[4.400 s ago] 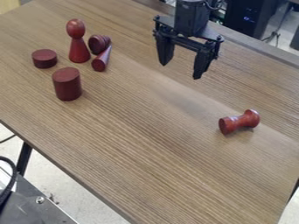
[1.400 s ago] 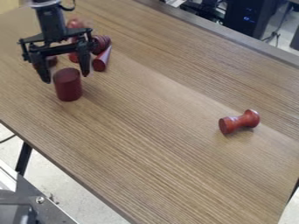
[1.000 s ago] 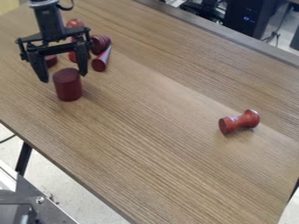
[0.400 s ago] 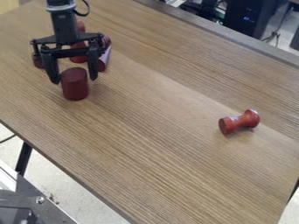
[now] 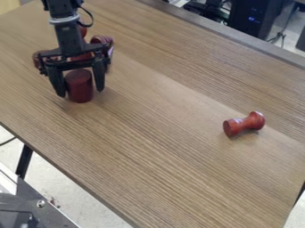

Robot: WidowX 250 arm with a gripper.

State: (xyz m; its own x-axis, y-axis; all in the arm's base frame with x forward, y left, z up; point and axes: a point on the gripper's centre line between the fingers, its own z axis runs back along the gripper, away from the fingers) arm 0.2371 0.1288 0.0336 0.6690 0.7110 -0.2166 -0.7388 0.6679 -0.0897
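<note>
At the tall dark-red wooden cylinder (image 5: 80, 89), upright on the brown wood-grain table (image 5: 173, 147): can see the black two-finger gripper (image 5: 81, 92) straddling it, fingers wide, one down each side. Can't confirm contact; wouldn't call it held. Just behind the cylinder, can make out the round-headed red wooden figure (image 5: 83, 31), ribbed dark-red wooden piece (image 5: 102, 40) and short round dark-red block (image 5: 38, 59), partly hidden. Well apart from the cylinder, towards view right, see the waisted glossy red wooden piece (image 5: 244, 124) on its side. Main risk: tipping or skidding the cylinder, from closing off-centre with one finger landing first. Also watch for slip on the curved wall, from pinching off its widest line. Could knock the pieces behind the cylinder too, by drifting back low.
</note>
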